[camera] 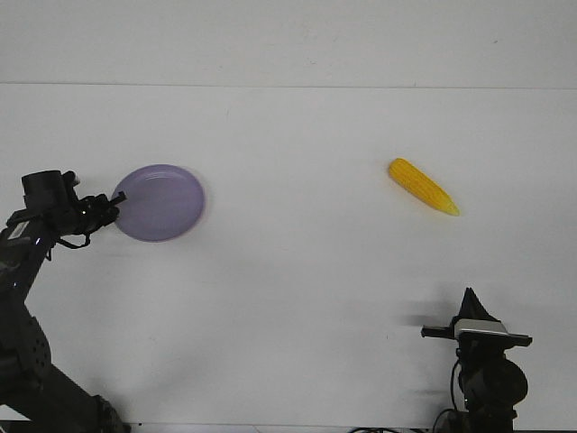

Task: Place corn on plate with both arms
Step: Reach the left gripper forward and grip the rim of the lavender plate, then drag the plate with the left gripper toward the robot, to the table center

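Observation:
The lavender plate (162, 203) lies on the white table at the left. My left gripper (115, 202) reaches in from the left, and its fingers look closed on the plate's left rim. The yellow corn (422, 187) lies on the table at the right, its pointed end toward the lower right, far from the plate. My right gripper (470, 302) is low at the front right, well short of the corn. Its fingers come together in a point and hold nothing.
The white table (297, 271) spans the view, with its back edge meeting a pale wall (288, 41). Nothing else lies between the plate and the corn.

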`<state>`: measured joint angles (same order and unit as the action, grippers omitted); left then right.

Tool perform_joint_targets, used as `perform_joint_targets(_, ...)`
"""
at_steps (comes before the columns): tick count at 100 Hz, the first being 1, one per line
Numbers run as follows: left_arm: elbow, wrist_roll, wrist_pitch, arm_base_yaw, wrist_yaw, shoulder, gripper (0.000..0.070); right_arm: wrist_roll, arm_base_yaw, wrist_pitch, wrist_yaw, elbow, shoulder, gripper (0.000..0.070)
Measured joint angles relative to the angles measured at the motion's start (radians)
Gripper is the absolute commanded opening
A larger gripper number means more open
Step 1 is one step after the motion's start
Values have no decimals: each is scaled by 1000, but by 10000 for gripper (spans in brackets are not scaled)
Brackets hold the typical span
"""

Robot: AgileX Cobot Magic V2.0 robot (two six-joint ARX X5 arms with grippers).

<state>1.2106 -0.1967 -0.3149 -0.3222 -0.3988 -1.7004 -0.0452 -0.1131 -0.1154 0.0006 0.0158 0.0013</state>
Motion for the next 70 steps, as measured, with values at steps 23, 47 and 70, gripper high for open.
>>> perform_joint_targets(23, 5, 0, -126, 84, -92, 293, 10, 0, 0, 0, 0, 0, 0, 12)
perform_joint_targets(47, -150, 0, -151, 328, -97, 573, 9, 0, 0, 0, 0, 0, 0, 12)
perform_joint_targets(70, -419, -59, -61, 615, -37, 612, 9, 0, 0, 0, 0, 0, 0, 12)
